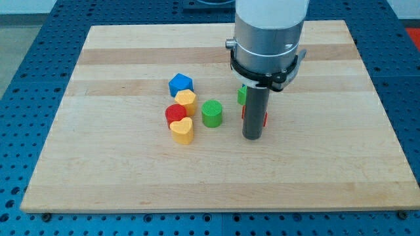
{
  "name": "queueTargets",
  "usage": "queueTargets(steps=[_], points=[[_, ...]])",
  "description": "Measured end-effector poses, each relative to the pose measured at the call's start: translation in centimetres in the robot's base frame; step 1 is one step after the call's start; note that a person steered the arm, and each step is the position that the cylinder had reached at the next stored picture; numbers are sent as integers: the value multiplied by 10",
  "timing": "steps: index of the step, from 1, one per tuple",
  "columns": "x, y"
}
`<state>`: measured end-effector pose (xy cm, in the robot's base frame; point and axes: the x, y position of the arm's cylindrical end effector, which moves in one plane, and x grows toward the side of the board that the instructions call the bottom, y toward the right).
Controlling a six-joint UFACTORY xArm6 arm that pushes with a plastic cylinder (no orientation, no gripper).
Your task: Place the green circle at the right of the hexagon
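Note:
The green circle [212,113] stands near the board's middle. To its left is a cluster: a blue block [180,84] at the top, a yellow hexagon [186,99] below it, a red block [175,114] and a yellow heart [182,130] at the bottom. My tip [252,137] touches the board to the right of the green circle, about a block's width away from it. Behind the rod, a second green block [241,94] and a red block [264,118] are mostly hidden.
The wooden board [131,177] lies on a blue perforated table [26,39]. The arm's grey cylindrical body [268,39] hangs over the board's upper middle and hides what lies behind it.

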<state>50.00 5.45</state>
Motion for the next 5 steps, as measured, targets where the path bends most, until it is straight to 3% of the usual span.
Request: queueTargets(steps=[5], points=[[-8,-47]])
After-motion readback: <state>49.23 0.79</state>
